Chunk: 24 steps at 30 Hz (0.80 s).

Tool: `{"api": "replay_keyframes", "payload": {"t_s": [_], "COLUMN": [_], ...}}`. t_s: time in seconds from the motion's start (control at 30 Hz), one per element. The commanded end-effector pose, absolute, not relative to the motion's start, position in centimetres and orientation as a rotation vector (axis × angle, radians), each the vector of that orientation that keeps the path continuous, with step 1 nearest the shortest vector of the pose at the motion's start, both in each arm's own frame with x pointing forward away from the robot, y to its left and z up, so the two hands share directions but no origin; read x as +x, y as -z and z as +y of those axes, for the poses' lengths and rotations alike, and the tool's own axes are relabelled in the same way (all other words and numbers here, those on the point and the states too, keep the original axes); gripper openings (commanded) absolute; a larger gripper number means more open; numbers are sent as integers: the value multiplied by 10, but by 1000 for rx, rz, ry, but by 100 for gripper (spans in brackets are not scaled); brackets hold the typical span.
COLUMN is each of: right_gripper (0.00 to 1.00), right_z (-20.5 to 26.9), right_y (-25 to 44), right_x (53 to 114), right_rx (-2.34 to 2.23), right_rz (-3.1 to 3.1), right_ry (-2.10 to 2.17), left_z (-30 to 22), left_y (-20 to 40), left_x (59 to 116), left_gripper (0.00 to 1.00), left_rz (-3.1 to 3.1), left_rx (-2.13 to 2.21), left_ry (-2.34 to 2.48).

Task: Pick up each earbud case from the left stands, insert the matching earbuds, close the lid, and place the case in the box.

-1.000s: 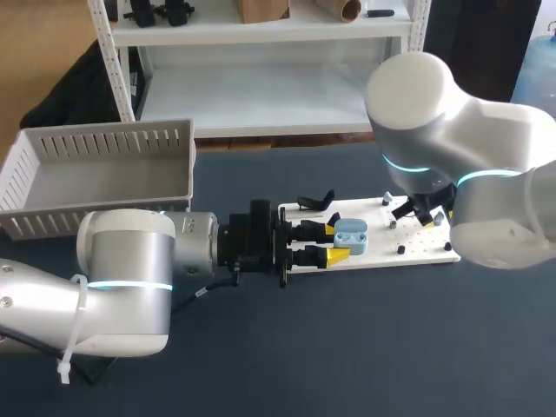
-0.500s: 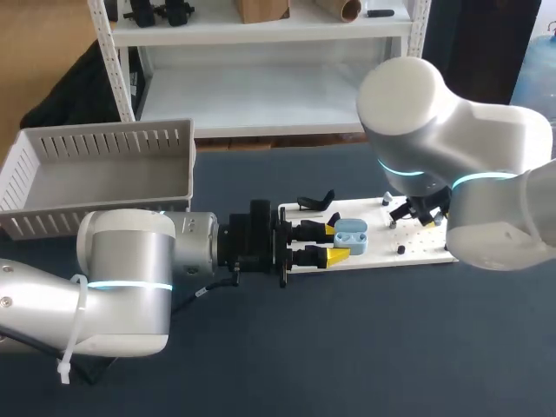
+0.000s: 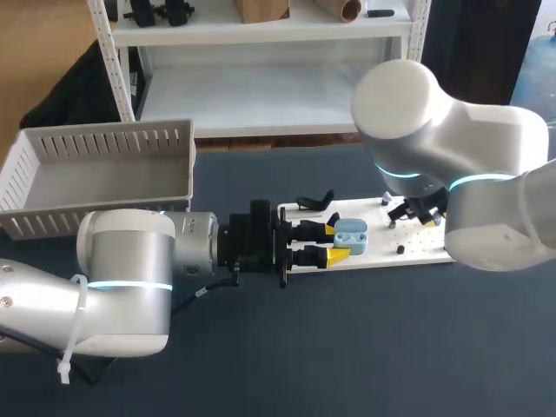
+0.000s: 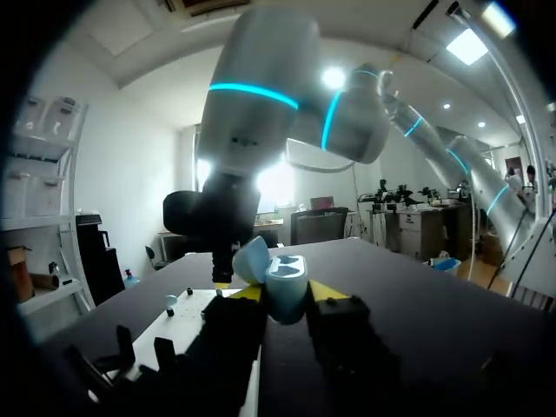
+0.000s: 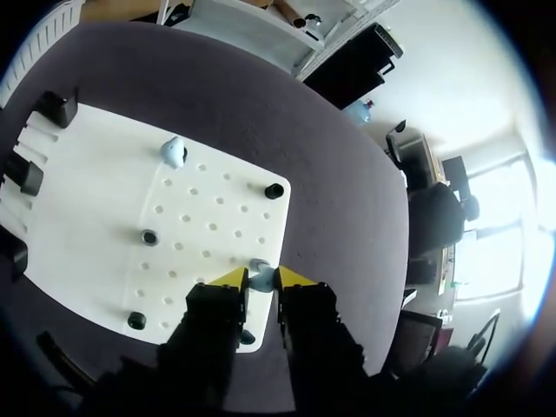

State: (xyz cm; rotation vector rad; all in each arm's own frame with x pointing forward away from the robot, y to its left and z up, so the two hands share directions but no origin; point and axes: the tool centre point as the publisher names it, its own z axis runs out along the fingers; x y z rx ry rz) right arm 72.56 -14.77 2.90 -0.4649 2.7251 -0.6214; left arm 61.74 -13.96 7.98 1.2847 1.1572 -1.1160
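Case [image 3: 351,235] wasn't boxed yet: your box [image 3: 104,165] showed none inside. Over the board [image 3: 424,245], your left gripper [image 3: 337,242] clamped it lid-open; your right gripper [image 5: 261,280] pinched one earbud [image 5: 260,270], and a second earbud [image 5: 174,152] lay on the board.

The light-blue earbud case [image 3: 350,234], lid open, is clamped in the left gripper [image 3: 336,242] over the white board's left end. One blue earbud [image 5: 174,152] rests on the board. The second earbud [image 5: 260,266] is pinched by the right gripper [image 5: 261,280]. The grey box [image 3: 104,143] sits far left.
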Motion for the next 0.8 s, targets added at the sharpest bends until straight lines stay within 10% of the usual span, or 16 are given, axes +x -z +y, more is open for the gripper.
{"api": "replay_keyframes", "payload": {"t_s": [0.03, 0.8], "right_gripper": [0, 0], "right_z": [-144, -136], "right_y": [-31, -100], "right_x": [721, 682], "right_rx": [-467, -508], "right_rz": [2715, 2591], "right_ry": [629, 574], "left_z": [-141, -141], "left_y": [-79, -79], "left_x": [617, 617], "left_gripper": [0, 0], "left_rz": [1158, 1158], "left_rx": [1282, 1282], "left_ry": [1112, 1112]}}
